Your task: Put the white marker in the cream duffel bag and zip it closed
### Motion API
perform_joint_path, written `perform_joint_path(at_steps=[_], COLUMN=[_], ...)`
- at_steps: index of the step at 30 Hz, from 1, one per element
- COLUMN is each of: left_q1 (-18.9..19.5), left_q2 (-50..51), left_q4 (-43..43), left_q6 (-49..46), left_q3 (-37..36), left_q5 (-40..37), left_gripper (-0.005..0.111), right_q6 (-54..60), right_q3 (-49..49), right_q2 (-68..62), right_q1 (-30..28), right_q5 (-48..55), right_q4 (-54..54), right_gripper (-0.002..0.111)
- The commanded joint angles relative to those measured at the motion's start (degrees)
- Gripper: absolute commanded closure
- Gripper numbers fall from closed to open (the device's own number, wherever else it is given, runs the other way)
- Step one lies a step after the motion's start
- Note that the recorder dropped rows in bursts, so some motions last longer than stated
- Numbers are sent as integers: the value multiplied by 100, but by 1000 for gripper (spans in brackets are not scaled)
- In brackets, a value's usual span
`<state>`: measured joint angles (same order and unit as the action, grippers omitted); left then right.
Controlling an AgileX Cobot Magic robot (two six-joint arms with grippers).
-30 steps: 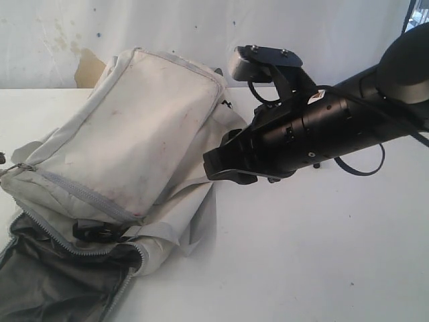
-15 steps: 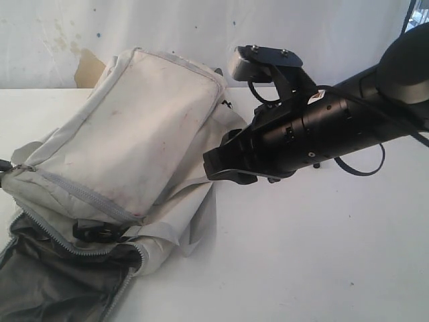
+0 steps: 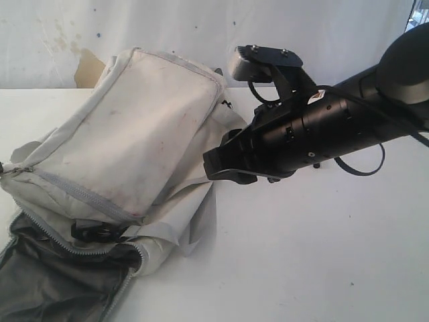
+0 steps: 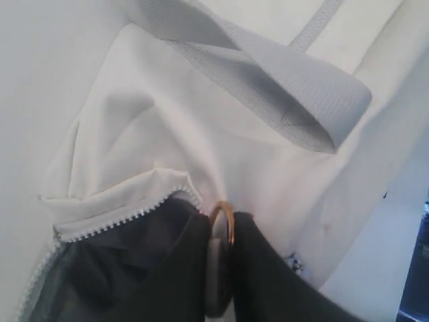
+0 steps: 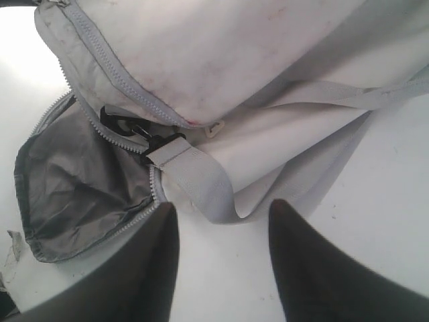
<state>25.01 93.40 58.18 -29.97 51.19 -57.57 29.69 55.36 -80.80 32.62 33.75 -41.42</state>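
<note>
At the left gripper [image 4: 220,235]: clamped together on the grey zipper pull [image 4: 216,275] of the cream duffel bag [image 3: 134,127], just under the small gold ring [image 4: 222,213]. Pressing in from both sides with dark fingers [image 4: 268,282], no gap to be seen around the tab. Sitting right at the bag's open edge, where white zipper teeth [image 4: 114,225] run off along the dark lining [image 4: 100,282]. Further out, pale fabric bunched into folds and a grey webbing loop [image 4: 268,74] lying over the bag's cloth. Cannot tell that arm's pose from the wrist view alone.

At the right gripper [image 5: 222,213]: spread apart, gripping nothing. Hovering over the white table [image 3: 322,255] just beside the bag's flank, tips pointed toward a grey buckled strap [image 5: 201,184] and the black buckle [image 5: 134,131] at its end. Cannot tell whether touching the cloth or just clear of it. Carried by a black arm [image 3: 335,124] reaching in over the table toward the bag and sloping gently down to the claw, with a wrist camera [image 3: 261,64] riding on top.

As for the bag itself: slumped on the table, main mouth unzipped and gaping beside the buckle, grey lining bare. Cannot tell where the white marker lies.
</note>
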Motion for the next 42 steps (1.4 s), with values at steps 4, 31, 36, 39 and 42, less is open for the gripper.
perform_joint_path(at_steps=[4, 31, 36, 39, 42], left_q1=[-3, -1616, -1616, -1616, -1616], left_q2=[-444, -783, -783, -783, -783], left_q4=[-92, -126, 194, -38, -799], left_q6=[-427, -2901, -2646, -1854, -1119], left_q3=[226, 214, 214, 365, 661], left_q5=[-213, -483, -272, 66, 361], left_gripper=[107, 33, 30, 30, 30], right_q6=[14, 14, 58, 328, 523], right_q3=[47, 47, 47, 47, 58], right_q2=[-11, -11, -11, -58, -164], right_q1=[18, 18, 58, 140, 252], right_q5=[-86, -204, -214, -214, -198], right_q4=[11, -1, -26, -99, -176], right_gripper=[67, 67, 67, 67, 67])
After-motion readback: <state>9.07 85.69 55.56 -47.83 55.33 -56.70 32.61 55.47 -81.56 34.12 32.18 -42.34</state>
